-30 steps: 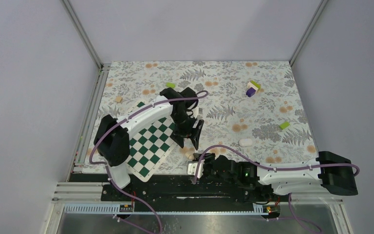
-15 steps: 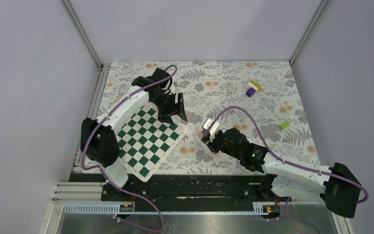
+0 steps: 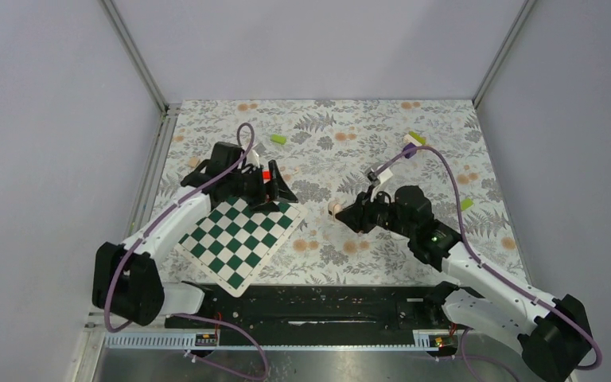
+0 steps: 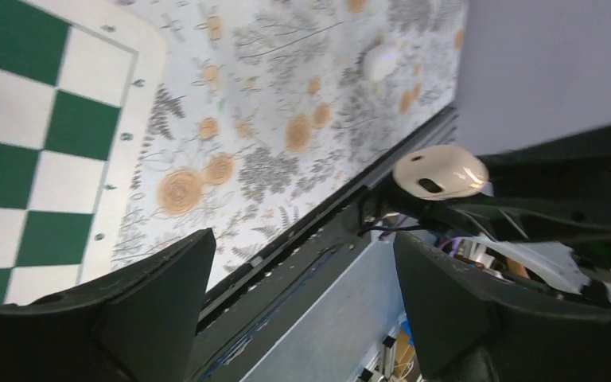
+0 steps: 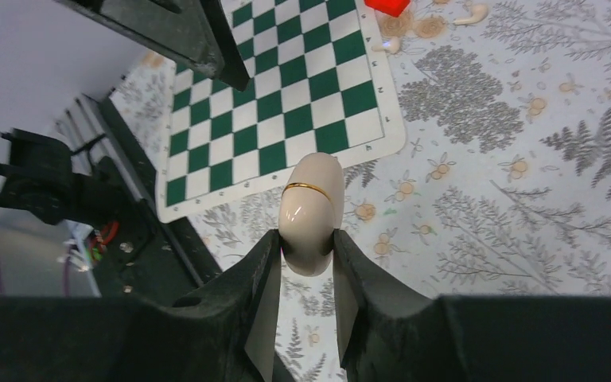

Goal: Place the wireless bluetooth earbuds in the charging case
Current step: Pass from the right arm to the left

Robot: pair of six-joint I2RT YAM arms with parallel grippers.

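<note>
— Where is the charging case?
— The right jaws are clamped on it, one on each side. It hangs over the middle of the bench, just off the corner of the chessboard that points to the bench's right edge.
— Is it open?
— It looks shut to me (a thin gold line runs across it, maybe the edge of the lid).
— And the left jaws?
— Wide apart, with nothing in them. They are over the chessboard's far side, facing the case.
— So what is the job now?
— I think the lid must come open first. The right arm should hold the case very steady and turn the gold line toward the left jaws. The left jaws should come in slowly and push only the lid, or the smooth case may slip out.
— Where are the earbuds?
— A small cream bit lies near a red block, just past the chessboard's far side. It may be one, but it is too small to tell.
</note>
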